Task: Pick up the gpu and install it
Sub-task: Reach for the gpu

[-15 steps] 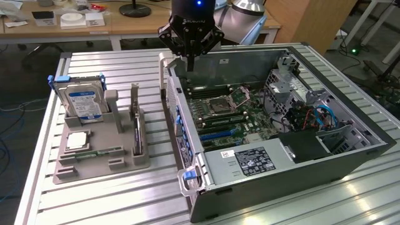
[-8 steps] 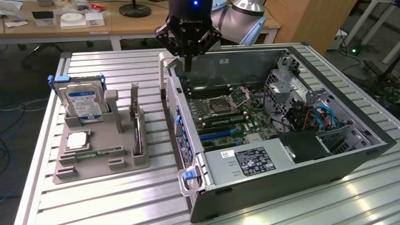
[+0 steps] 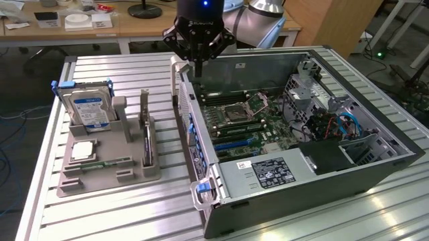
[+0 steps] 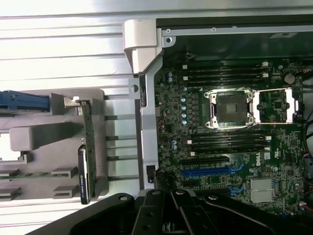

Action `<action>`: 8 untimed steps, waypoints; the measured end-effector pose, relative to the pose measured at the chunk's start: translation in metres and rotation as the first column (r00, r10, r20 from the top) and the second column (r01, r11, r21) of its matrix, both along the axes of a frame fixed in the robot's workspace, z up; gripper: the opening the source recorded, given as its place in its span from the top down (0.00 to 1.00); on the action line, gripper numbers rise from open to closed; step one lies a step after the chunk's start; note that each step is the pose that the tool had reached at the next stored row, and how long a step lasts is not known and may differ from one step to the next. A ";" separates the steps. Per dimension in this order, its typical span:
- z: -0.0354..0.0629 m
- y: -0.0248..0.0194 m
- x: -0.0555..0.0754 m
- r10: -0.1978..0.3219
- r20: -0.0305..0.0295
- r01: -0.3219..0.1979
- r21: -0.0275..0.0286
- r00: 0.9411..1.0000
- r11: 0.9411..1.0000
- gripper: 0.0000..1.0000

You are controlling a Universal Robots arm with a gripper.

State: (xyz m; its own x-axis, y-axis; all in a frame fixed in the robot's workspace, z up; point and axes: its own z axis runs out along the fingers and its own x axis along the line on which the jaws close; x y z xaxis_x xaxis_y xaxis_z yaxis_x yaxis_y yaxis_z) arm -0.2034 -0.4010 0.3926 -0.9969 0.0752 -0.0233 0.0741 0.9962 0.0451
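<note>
Slatted metal table (image 3: pixel 134 216), thin dark gpu (image 3: pixel 146 135), standing on edge in grey holder (image 3: pixel 100 176)

Arm (image 3: pixel 258 15) hangs from the top of the exterior view, wrist vertical; gripper (image 3: pixel 199 69) points straight down, jaws pressed together; black finger linkages (image 4: pixel 146 218) folded inward, symmetric about the centre line.

Grey tray (image 3: pixel 90 182); hard drive (image 3: pixel 90 110) label blue-white; green motherboard (image 3: pixel 268 126); black gripper (image 3: pixel 198 70)

Silver metal table (image 3: pixel 120 216): grey plastic tray (image 3: pixel 97 184), exterior view's left, bearing upright dark gpu (image 3: pixel 145 133) card right of boxy silver hard drive (image 3: pixel 90 110); open black computer case (image 3: pixel 302 196), right.
</note>
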 end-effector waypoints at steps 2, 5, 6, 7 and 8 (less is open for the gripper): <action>0.0000 -0.0001 -0.001 0.000 0.000 0.000 0.000 1.000 1.000 0.90; 0.0000 -0.0002 -0.004 0.000 0.000 0.000 0.000 1.000 1.000 0.90; 0.0000 -0.0003 -0.005 0.000 0.000 0.000 0.000 1.000 1.000 0.90; 0.0000 -0.0003 -0.006 0.000 0.000 0.000 0.000 1.000 1.000 0.90; -0.0001 -0.0004 -0.007 0.000 0.000 0.000 0.000 1.000 1.000 0.90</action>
